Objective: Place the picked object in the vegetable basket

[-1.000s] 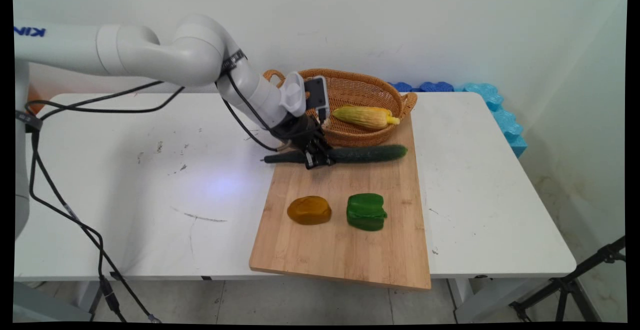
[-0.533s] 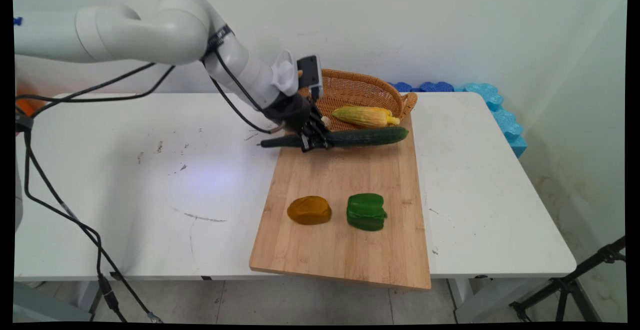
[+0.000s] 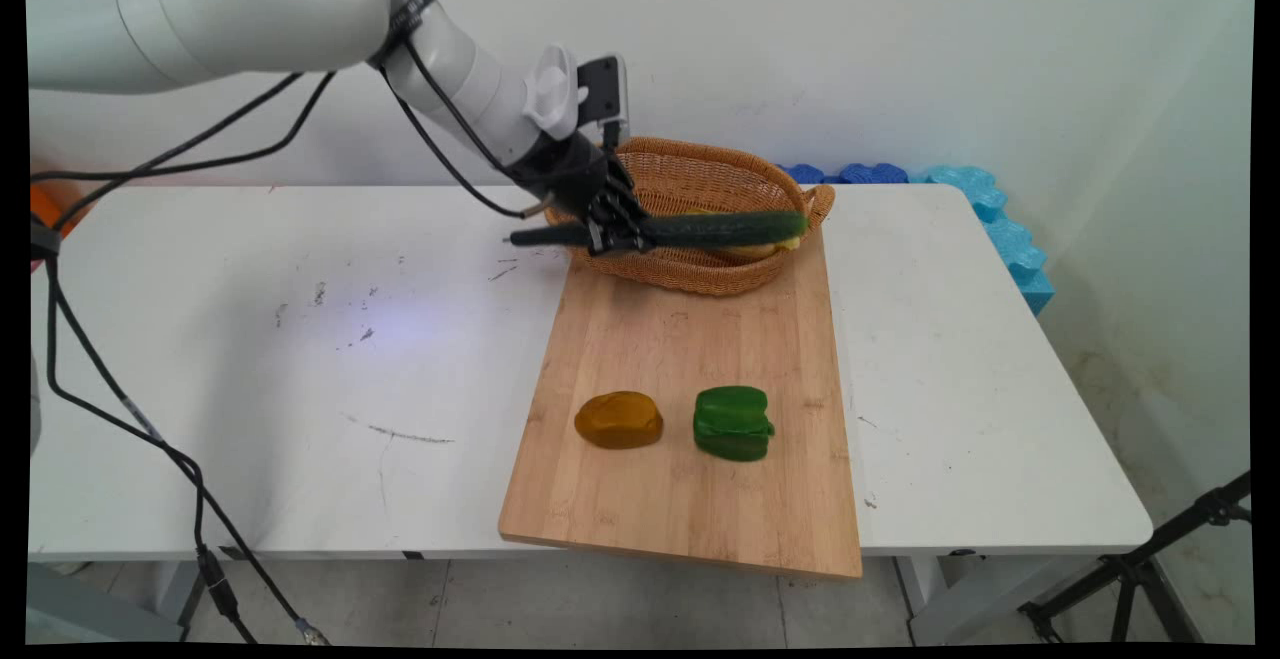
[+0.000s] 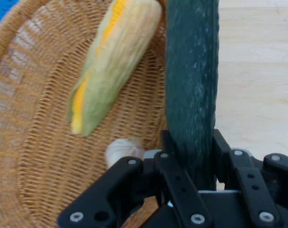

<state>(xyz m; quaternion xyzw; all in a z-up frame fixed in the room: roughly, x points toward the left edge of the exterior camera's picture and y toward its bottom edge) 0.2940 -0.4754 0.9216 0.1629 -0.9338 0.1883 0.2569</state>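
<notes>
1. Tool clamped on a long dark-green cucumber; seen also from the hand view, tool with one black finger on each side of the cucumber, pressed against its skin.
2. Cucumber held roughly level in the air, gripped nearer its left end. A short dark stub sticks out to the left of the tool; the long part reaches right.
3. Cucumber sits above the front rim of a woven wicker basket, its right tip close to the basket's right handle.
4. Basket holds an ear of corn in pale green husk with yellow kernels showing. In the main view the corn is mostly hidden behind the cucumber.
5. A small pale rounded object lies in the basket just beside the tool's linkage; cannot tell what it is.
6. Basket stands at the far end of a wooden cutting board, which lies on the white bench and overhangs the bench's near edge.
7. On the board's near half: an orange-brown rounded lump on the left, a green bell pepper on the right, near each other but apart, both well clear of the tool.
8. Blue foam pieces line the wall behind the bench's far right corner.
</notes>
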